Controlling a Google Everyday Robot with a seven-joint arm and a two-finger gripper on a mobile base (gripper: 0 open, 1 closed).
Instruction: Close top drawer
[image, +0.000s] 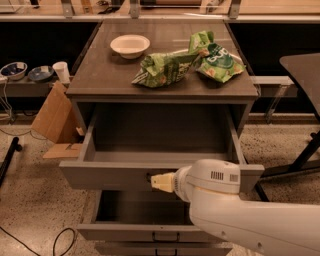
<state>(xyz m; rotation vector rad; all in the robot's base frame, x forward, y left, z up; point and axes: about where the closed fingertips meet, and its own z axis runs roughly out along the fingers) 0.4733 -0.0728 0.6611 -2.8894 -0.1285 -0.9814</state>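
Observation:
The top drawer (107, 175) of the grey cabinet is pulled far out, its deep box empty and its tall front panel facing me. My gripper (156, 182) sits at the centre of that front panel, right against the dark handle, which it mostly hides. The white arm comes in from the lower right and covers the right part of the panel.
A lower drawer (135, 231) is also pulled out below. On the cabinet top (100, 75) lie a white bowl (130, 45) and two green chip bags (165, 67) (220, 61). Cardboard (54, 120) leans at the left. A dark table (305, 65) stands at the right.

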